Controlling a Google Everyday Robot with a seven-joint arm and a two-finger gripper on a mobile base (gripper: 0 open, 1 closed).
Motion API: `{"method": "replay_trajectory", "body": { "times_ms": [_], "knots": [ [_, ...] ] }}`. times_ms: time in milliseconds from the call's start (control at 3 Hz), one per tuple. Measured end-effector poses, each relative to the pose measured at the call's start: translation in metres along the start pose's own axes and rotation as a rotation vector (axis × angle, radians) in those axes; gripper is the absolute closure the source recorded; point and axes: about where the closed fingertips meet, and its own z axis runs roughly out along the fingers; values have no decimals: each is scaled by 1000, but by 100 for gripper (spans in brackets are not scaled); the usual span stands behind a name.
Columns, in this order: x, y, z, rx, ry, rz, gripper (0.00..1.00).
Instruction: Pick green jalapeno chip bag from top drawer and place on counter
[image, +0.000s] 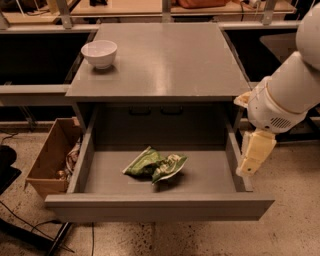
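Note:
The green jalapeno chip bag (155, 165) lies crumpled on the floor of the open top drawer (160, 206), near its middle. The counter (160, 57) is the grey cabinet top above the drawer. My gripper (253, 156) hangs from the white arm at the right, just over the drawer's right side wall, pointing down. It is to the right of the bag and well apart from it, and it holds nothing that I can see.
A white bowl (99, 53) stands on the counter's back left corner. A cardboard box (51, 162) with clutter sits on the floor left of the drawer. Wooden tables run behind the cabinet. Cables lie on the floor at bottom left.

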Motion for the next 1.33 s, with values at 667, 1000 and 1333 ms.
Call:
{"method": "replay_trajectory", "body": {
  "times_ms": [667,1000,1333],
  "knots": [
    [-12,-2,71,-20,-53,-23,0],
    [-25,-5,86,-42,-93,-41,0],
    [-55,-12,127,-66,-112,-59,0]
  ]
}}
